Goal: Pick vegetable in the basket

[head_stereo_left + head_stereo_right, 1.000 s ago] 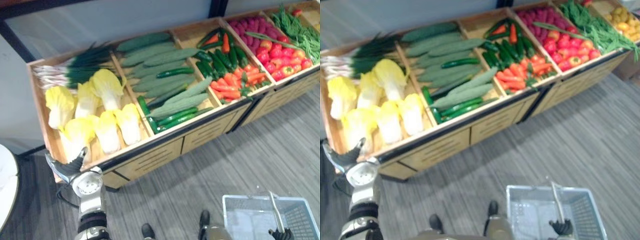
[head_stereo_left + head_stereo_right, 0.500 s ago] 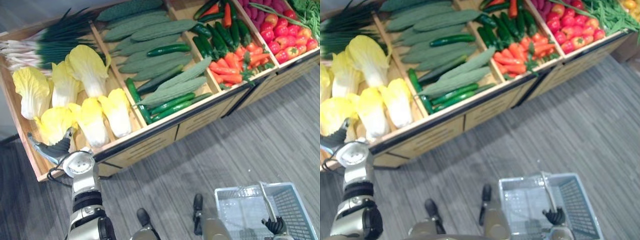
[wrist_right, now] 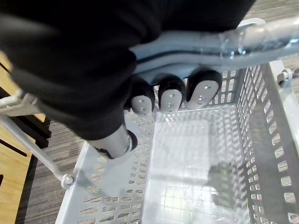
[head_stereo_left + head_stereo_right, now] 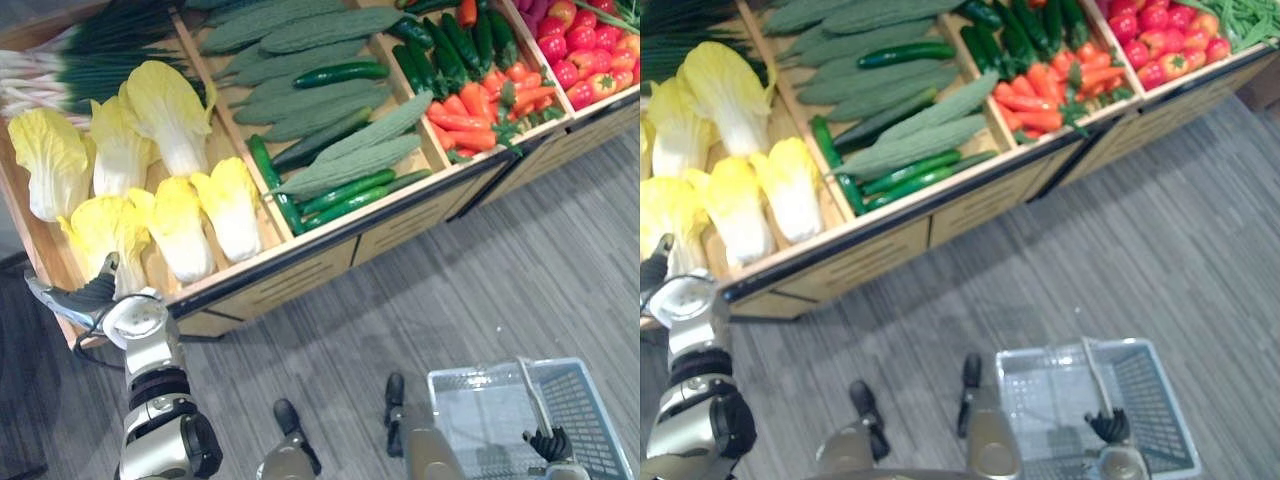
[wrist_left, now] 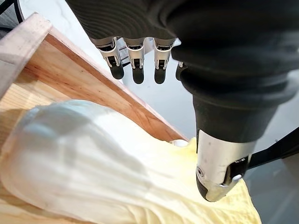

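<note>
At the far left, the left hand stays by the front corner of the wooden stand. Its fingers are straight and apart, just above the nearest yellow cabbage in the leftmost bin. The view itself has swung downward since a second ago. At the right, the right hand remains curled round the handle of the grey basket.

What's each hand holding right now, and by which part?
Right hand is curled round the handle of the basket. Left hand is open over a cabbage, gripping nothing.
</note>
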Motion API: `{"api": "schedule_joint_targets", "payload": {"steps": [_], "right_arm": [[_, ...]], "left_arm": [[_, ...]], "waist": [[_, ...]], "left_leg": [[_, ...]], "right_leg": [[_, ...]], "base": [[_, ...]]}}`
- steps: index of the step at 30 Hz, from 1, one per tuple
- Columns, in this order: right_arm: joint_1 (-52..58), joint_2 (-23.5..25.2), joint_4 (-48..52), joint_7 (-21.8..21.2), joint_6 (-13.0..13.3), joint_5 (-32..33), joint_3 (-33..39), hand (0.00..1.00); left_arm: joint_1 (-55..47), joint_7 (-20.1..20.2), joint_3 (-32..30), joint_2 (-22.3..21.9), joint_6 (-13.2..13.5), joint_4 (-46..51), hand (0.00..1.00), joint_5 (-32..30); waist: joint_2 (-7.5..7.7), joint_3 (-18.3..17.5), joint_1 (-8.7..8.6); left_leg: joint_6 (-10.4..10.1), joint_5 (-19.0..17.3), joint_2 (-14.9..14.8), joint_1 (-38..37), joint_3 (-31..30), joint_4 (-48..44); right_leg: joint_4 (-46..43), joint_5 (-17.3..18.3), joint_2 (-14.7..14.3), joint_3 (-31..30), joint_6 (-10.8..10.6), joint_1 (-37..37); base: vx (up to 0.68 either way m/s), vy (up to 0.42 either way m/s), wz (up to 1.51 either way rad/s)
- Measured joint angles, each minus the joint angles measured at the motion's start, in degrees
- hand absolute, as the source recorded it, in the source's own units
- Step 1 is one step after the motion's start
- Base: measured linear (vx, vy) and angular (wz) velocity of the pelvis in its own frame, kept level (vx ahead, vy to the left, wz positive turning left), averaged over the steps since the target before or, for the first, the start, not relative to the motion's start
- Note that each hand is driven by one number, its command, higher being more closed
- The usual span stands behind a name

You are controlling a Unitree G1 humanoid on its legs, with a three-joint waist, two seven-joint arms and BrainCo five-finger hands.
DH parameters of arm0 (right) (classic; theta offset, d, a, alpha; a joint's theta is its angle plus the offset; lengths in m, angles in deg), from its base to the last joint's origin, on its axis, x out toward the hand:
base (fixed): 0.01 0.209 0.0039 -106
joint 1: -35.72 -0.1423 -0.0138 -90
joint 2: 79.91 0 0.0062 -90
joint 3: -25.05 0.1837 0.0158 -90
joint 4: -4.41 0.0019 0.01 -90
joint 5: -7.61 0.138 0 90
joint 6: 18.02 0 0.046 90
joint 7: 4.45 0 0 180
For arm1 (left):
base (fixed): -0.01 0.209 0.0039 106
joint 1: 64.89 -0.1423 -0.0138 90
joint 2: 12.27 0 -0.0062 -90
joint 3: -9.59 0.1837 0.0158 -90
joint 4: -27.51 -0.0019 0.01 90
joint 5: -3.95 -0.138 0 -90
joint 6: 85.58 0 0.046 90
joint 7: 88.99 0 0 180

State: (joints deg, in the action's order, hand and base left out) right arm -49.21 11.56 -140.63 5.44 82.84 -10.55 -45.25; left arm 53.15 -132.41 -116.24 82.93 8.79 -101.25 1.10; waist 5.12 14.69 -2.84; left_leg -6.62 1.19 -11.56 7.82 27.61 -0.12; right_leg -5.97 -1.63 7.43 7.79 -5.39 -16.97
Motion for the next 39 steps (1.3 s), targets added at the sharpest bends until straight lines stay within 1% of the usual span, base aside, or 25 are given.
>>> {"api": "schedule_joint_targets", "payload": {"steps": [4, 10, 12, 15, 21, 26, 28, 30, 31, 33, 39], "right_arm": [[-0.7, 0.0, 0.0, 0.0, 0.0, 0.0, 0.0, 1.0], [-1.8, -0.1, 0.1, 0.0, 0.4, 0.0, 0.0, 1.0], [-1.8, -0.1, 0.2, 0.0, 0.4, 0.0, 0.0, 1.0], [-1.8, -0.2, 0.3, 0.0, 0.4, 0.0, 0.0, 1.0], [-1.8, -0.2, 0.8, 0.0, 0.3, 0.0, 0.0, 1.0], [-1.8, -0.2, 2.0, 0.0, 0.3, 0.0, -0.2, 1.0], [-1.9, -0.2, 2.7, 0.0, 0.5, 0.1, -0.5, 1.0], [-2.4, -0.2, 2.8, 0.0, 0.7, 0.1, -0.7, 1.0], [-2.7, -0.2, 2.8, 0.0, 0.7, 0.1, -0.9, 1.0], [-2.9, -0.3, 2.9, 0.1, 0.9, 0.1, -1.6, 1.0], [-2.9, -0.3, 2.9, 0.8, 1.1, 0.1, -2.3, 1.0]], "left_arm": [[0.1, 0.9, 0.1, 0.5, -0.6, -1.5, 0.0, -0.2], [1.2, 0.9, 0.1, 1.4, -0.7, -2.0, 0.0, -0.8], [1.6, 0.9, 0.1, 1.5, -0.7, -2.0, 0.0, -0.8], [2.3, 0.9, 0.1, 1.6, -0.6, -2.0, 0.0, -0.8], [2.9, 0.8, 0.1, 1.6, -0.6, -2.0, 0.0, -3.0], [3.4, 0.8, 0.3, 1.9, -0.8, -2.0, 0.0, -4.1], [3.5, 1.0, 1.4, 2.4, -0.8, -2.0, 0.0, -5.2], [4.3, 3.3, 3.8, 2.9, -1.8, -3.6, 0.0, -5.1], [4.5, 3.6, 4.5, 2.8, -2.0, -3.9, 0.0, -5.1], [5.1, 2.5, 4.7, 2.7, -1.9, -3.7, 0.0, -6.4], [5.0, 3.3, 5.1, 2.7, -2.0, -3.7, 0.0, -6.5]], "waist": [[0.07, 0.4, 0.36], [0.02, 1.5, 0.71], [0.03, 2.0, 1.29], [0.06, 2.7, 1.37], [0.12, 3.2, 1.43], [0.43, 3.5, 1.52], [0.6, 3.7, 1.6], [1.01, 4.0, 1.46], [1.24, 4.2, 1.38], [1.67, 4.6, 1.44], [1.71, 4.6, 1.53]], "left_leg": [[0.0, 0.0, 0.1, 0.1, 0.0, 0.0], [0.1, 0.1, 0.1, 1.0, 0.2, -0.1], [0.1, 0.1, 0.1, 1.1, 0.5, -0.1], [0.1, 0.1, 0.1, 1.3, 0.6, -0.2], [0.2, 0.2, -0.1, 2.1, 0.9, -0.2], [0.2, 0.2, -0.1, 2.1, 1.3, -0.2], [0.2, 0.2, -0.1, 2.4, 1.4, -0.2], [0.2, 0.3, 0.0, 2.9, 1.5, -0.2], [0.2, 0.3, 0.0, 2.9, 1.6, -0.3], [0.2, 0.3, 0.0, 3.0, 1.7, -0.3], [0.2, 0.3, 0.1, 2.9, 1.9, -0.3]], "right_leg": [[0.1, -0.1, 0.0, -0.3, -0.1, -0.1], [0.5, -0.9, -0.1, -0.8, 0.0, -1.1], [1.1, -1.4, -0.2, -1.1, 0.1, -1.1], [1.7, -1.9, -0.2, -1.2, 0.1, -1.1], [2.1, -2.3, -0.3, -1.4, 0.0, -1.9], [2.2, -2.3, -0.3, -1.7, -0.1, -2.1], [2.2, -2.5, -0.4, -1.9, 0.0, -2.5], [2.4, -2.8, -0.3, -1.9, 0.0, -3.0], [2.5, -2.9, -0.3, -2.0, 0.0, -3.0], [2.9, -3.3, -0.4, -2.1, 0.1, -3.0], [3.1, -3.6, -0.2, -2.3, 0.0, -2.9]], "base": [[0.0, 0.0, 0.0], [0.01, -0.001, -0.03], [0.0, -0.01, -0.08], [0.0, -0.002, -0.02], [0.0, 0.0, 0.0], [0.01, -0.004, -0.03], [0.01, -0.004, -0.02], [0.0, 0.0, 0.0], [0.02, -0.003, -0.05], [0.01, -0.002, -0.02], [0.0, 0.0, 0.0]]}}
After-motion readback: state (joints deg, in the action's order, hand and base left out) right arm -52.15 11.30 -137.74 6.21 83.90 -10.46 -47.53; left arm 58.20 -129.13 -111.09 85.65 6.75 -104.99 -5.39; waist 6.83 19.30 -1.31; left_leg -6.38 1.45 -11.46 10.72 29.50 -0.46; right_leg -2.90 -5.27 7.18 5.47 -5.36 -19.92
